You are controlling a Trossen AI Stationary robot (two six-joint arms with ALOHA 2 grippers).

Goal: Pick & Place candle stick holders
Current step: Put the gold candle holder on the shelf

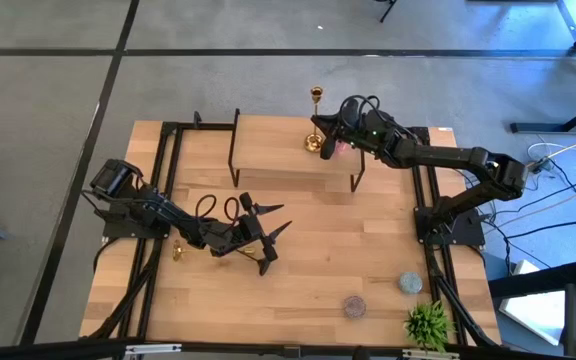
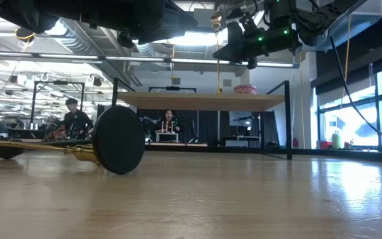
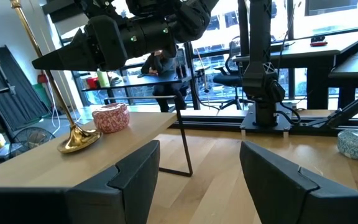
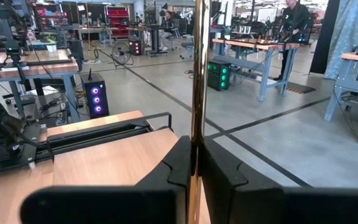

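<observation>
1. Gripping a gold candle stick holder (image 4: 197,74) by its thin stem, my right hand (image 4: 193,163) has both fingers pressed together on it over the raised wooden shelf (image 1: 278,150) at the far side of the tabletop (image 1: 368,260).
2. That holder stands upright with its round base (image 3: 79,139) on the shelf, just beside a small pink patterned pot (image 3: 110,117).
3. My left hand (image 1: 268,232) hovers above the middle of the tabletop with its fingers spread wide apart and nothing between them.
4. A second gold candle stick holder (image 2: 45,149) lies on its side on the tabletop under my left arm, its dark round base (image 2: 118,140) turned toward the low camera.
5. A green leafy plant (image 1: 428,322) sits at the near right corner.
</observation>
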